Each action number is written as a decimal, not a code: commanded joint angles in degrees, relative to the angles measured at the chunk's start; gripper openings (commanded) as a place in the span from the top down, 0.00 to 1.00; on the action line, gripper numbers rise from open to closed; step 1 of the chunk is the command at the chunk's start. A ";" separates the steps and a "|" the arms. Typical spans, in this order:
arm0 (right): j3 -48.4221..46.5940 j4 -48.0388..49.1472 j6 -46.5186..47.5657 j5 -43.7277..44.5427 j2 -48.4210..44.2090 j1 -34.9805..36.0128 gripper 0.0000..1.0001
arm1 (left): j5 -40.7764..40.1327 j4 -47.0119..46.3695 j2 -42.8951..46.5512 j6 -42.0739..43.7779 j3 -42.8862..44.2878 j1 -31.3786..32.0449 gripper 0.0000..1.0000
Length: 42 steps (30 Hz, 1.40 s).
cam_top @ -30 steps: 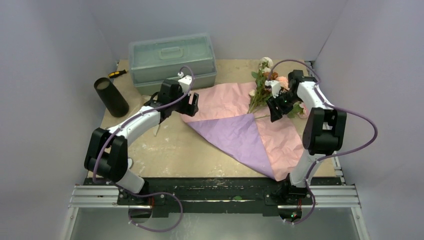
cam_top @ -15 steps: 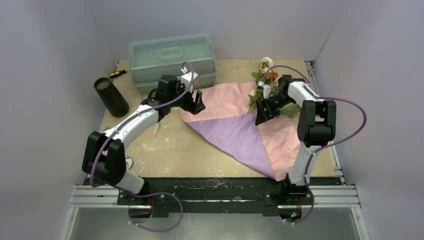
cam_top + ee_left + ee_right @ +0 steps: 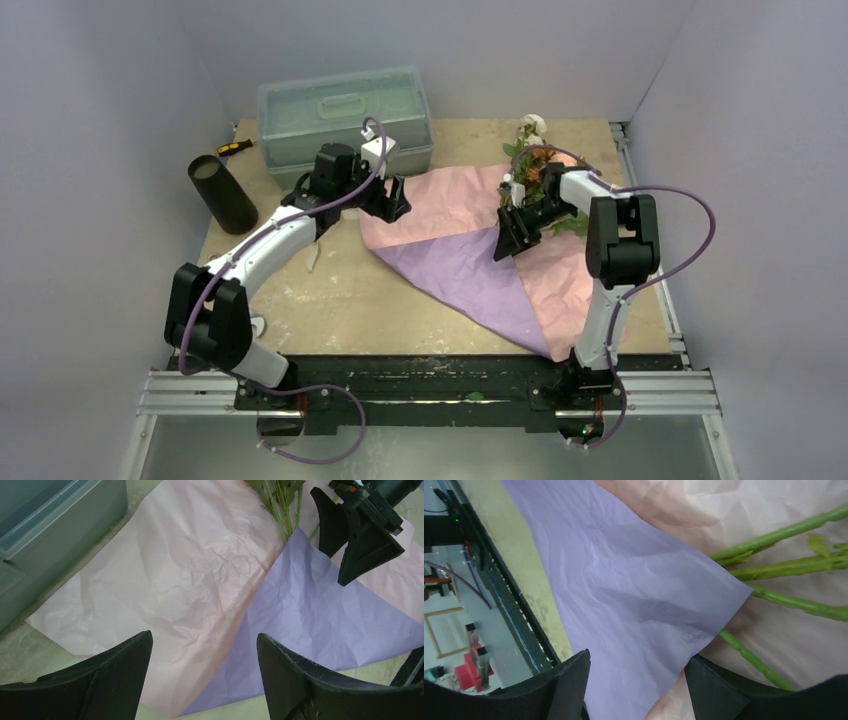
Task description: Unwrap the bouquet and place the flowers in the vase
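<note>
the flowers [image 3: 531,150] are laid on the opened wrapping paper [image 3: 440,205] at the far right, blooms pointed far, cut stems [image 3: 784,562] pointed near and slightly left, so the long axis is run far to near. the stem ends are met by the purple flap [image 3: 470,270] at its tip. the right gripper [image 3: 507,240] is held spread just above them; the left gripper [image 3: 393,200], also spread, is hung over the paper's far-left part. the stems are best pinched together across their axis, flap kept out.
</note>
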State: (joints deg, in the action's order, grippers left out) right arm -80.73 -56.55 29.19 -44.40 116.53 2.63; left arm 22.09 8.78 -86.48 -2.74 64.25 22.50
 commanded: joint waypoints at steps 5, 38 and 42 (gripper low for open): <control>0.09 -7.05 4.30 -11.56 0.10 0.27 0.31 | -1.25 -0.32 -0.24 -0.63 4.54 -1.50 0.24; -0.56 -13.17 20.74 -6.73 -26.31 32.47 0.14 | 16.66 -0.01 -10.72 -6.17 7.32 2.32 0.21; -1.60 -9.73 15.43 -7.31 -30.11 33.60 0.02 | 17.34 4.48 -8.81 1.54 2.34 6.84 0.24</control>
State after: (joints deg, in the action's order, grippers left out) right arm -79.70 -69.91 48.25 -51.66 90.89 35.86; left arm 35.86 9.47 -97.60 -9.19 70.83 25.74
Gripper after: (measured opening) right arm 0.959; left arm 0.774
